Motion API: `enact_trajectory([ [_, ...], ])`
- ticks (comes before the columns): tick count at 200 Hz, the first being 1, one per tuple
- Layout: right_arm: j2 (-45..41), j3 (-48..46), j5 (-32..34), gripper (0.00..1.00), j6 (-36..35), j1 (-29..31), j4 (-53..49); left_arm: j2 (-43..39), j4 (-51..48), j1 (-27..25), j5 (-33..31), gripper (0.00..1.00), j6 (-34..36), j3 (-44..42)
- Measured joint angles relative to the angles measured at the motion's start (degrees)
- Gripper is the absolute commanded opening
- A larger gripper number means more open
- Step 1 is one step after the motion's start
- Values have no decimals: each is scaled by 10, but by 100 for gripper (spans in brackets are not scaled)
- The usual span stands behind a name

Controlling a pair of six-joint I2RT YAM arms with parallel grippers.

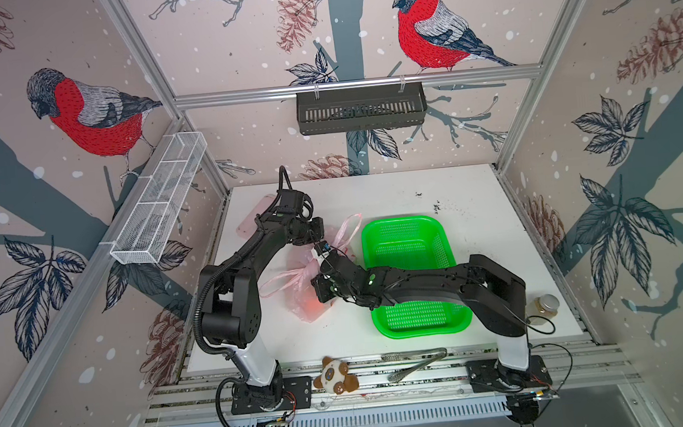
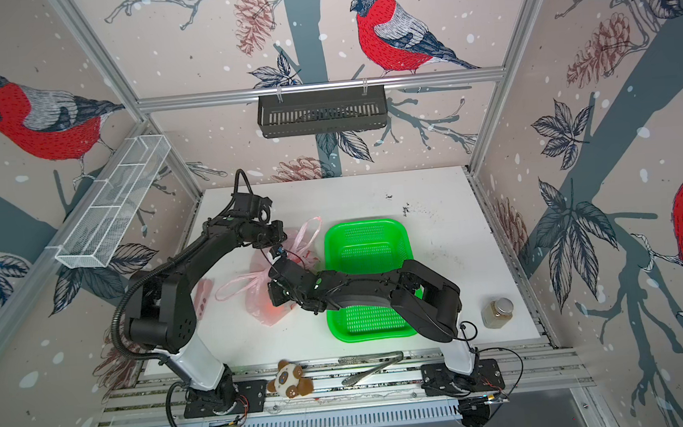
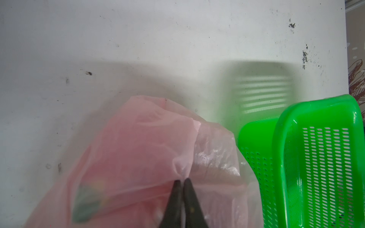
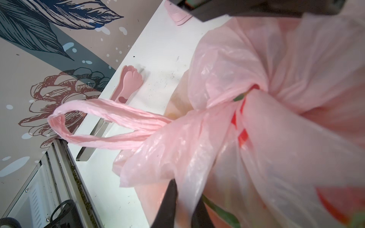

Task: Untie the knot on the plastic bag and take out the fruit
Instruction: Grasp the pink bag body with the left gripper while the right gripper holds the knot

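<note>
Both top views put the green basket [image 1: 399, 221] at three o'clock of the plastic bag [image 1: 300, 264], pinched by the left gripper [image 3: 182, 180] and the right gripper [image 4: 184, 200].

Far right of the white tabletop [image 1: 476, 204] is open. Green perforated plastic basket [image 1: 398, 221] blocks centre-right, with the black right arm [image 1: 428, 278] lying across its near half. Translucent pale-pink plastic bag [image 1: 298, 266] sits just left of the basket. Small lidded glass jar [image 1: 545, 306] occupies the near-right corner.
</note>
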Motion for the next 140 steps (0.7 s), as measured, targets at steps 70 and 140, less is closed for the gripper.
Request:
enact_trajectory([
  [70, -70, -75, 15, 4, -23, -16, -10, -45, 3, 20, -37, 0, -17, -36],
  [140, -111, -126, 43, 6, -51, -41, -30, -177, 21, 83, -48, 0, -59, -141],
])
